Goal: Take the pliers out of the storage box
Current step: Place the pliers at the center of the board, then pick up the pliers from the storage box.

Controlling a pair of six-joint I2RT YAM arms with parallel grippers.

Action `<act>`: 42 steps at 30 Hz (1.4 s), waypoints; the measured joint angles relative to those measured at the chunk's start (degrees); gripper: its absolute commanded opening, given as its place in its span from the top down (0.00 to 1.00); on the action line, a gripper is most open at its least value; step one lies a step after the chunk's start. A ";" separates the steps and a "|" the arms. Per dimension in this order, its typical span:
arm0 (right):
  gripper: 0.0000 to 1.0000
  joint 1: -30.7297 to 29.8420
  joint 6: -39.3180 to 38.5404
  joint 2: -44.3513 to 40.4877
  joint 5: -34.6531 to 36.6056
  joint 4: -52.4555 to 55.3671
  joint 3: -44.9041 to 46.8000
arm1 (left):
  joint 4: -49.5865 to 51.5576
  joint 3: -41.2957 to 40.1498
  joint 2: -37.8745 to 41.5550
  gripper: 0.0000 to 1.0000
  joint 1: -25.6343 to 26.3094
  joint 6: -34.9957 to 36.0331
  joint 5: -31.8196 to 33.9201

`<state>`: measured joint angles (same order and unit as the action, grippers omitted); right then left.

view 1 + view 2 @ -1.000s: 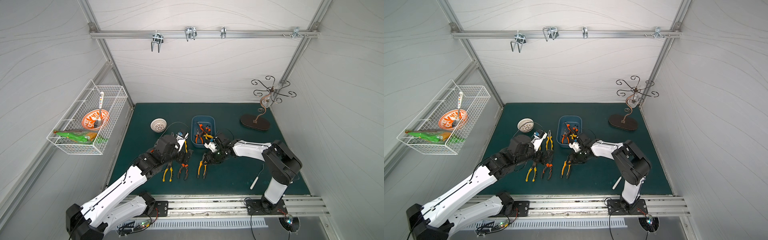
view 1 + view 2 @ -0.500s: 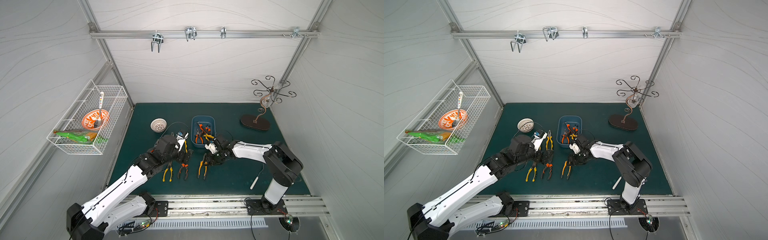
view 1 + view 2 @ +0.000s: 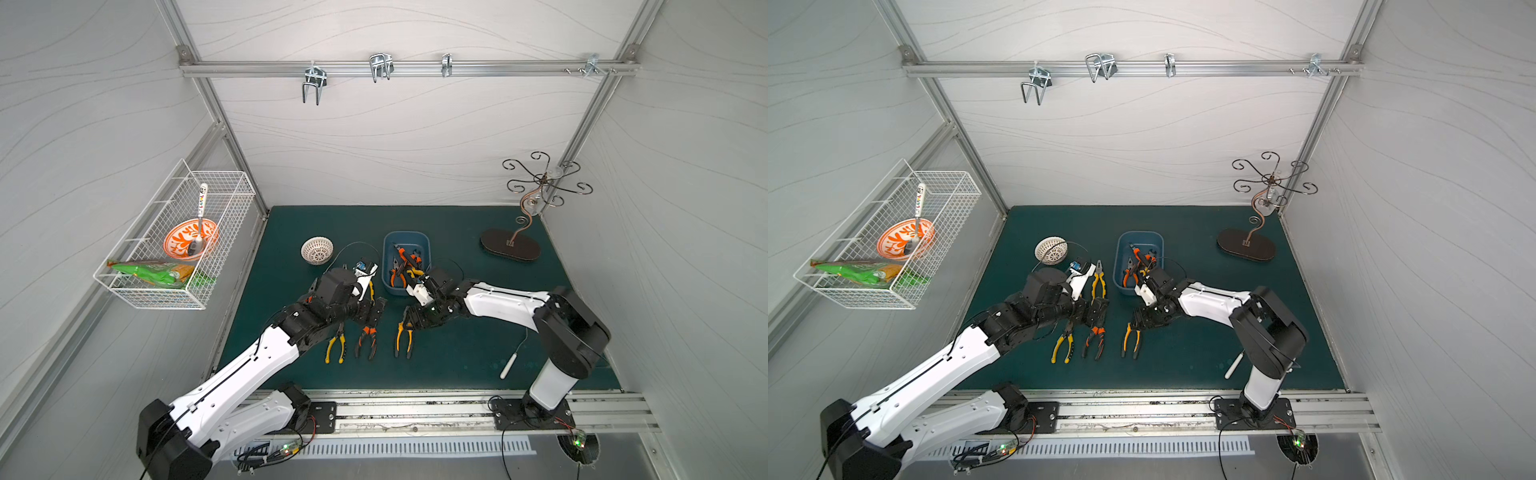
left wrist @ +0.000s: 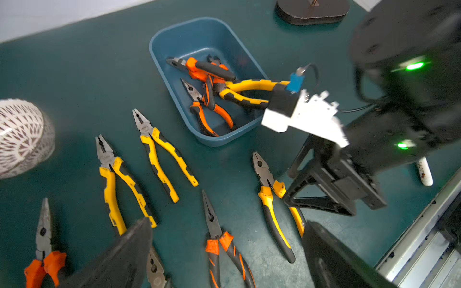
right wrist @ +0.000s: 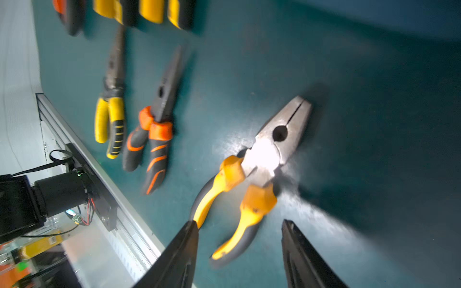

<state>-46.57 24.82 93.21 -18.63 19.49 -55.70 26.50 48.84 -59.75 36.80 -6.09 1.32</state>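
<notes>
I read the right gripper (image 5: 239,222) as partly open and holding nothing. Its black fingers straddle the handles of 1 pair of blunt-nosed steel pliers (image 5: 264,154) with yellow-and-grey rubber grips. These lie flat on the dark green mat (image 3: 457,232) near the slate-blue plastic storage box (image 4: 199,30), long axis in line with the box, nose toward it. The left gripper (image 4: 227,223) is wide open and empty. 4 crossed pliers (image 4: 207,74) lie inside the box.

White wavy walls (image 3: 395,137) stood round, aluminium rail (image 3: 498,67) crossed the far wall, green mat (image 3: 457,365) covered floor, wire basket (image 3: 166,296) hung left
</notes>
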 measured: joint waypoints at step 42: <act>0.20 15.56 -6.25 -23.26 1.60 2.10 8.22 | 33.20 70.95 -73.57 0.45 -0.33 -0.09 12.15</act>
<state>-31.00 18.57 69.95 -17.04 21.58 -47.48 59.70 119.79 -133.32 36.47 -6.17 13.47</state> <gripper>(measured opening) 0.802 0.559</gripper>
